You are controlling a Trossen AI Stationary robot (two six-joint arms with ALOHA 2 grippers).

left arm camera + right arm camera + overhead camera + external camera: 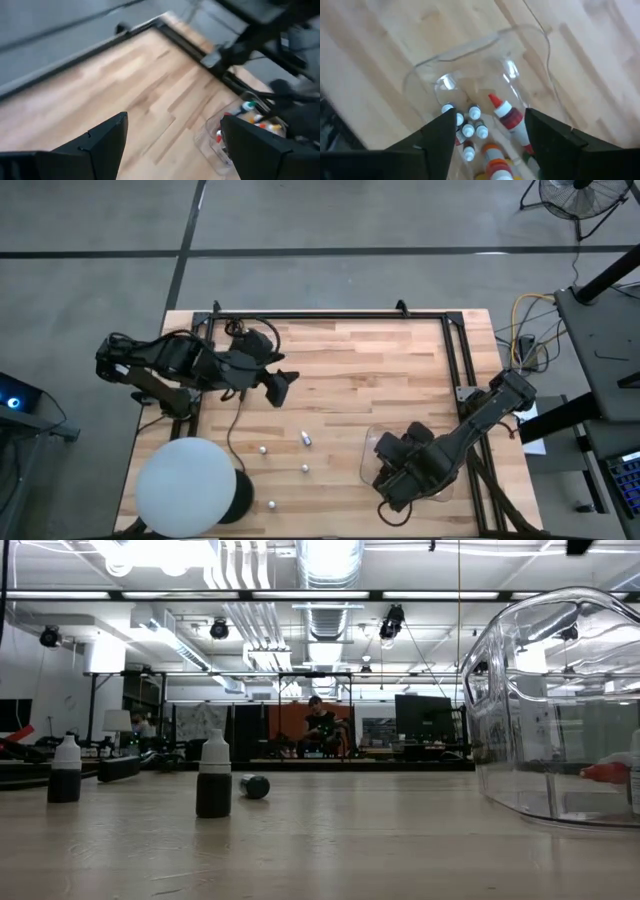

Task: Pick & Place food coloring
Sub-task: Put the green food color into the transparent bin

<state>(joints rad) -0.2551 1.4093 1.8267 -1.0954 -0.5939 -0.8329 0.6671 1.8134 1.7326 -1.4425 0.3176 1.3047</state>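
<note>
Several tiny food coloring bottles stand or lie loose on the wooden table: one (pixel 263 448), one (pixel 305 438) and one (pixel 305 468) near the middle, and one (pixel 271 504) by the near edge. In the low view two stand upright (pixel 65 770) (pixel 213 776) and one lies on its side (pixel 255 785). More bottles (pixel 470 127), one red-capped (pixel 507 114), lie inside the clear plastic tray (pixel 420 70). My right gripper (pixel 490 145) is open, above the tray's bottles. My left gripper (pixel 282 387) is open and empty at the far left.
A big white ball (pixel 185 485) sits at the near left corner. A black frame (pixel 330 317) runs along the table's far and right edges. The clear tray (pixel 372 442) stands at the near right, and it also shows in the low view (pixel 560 710).
</note>
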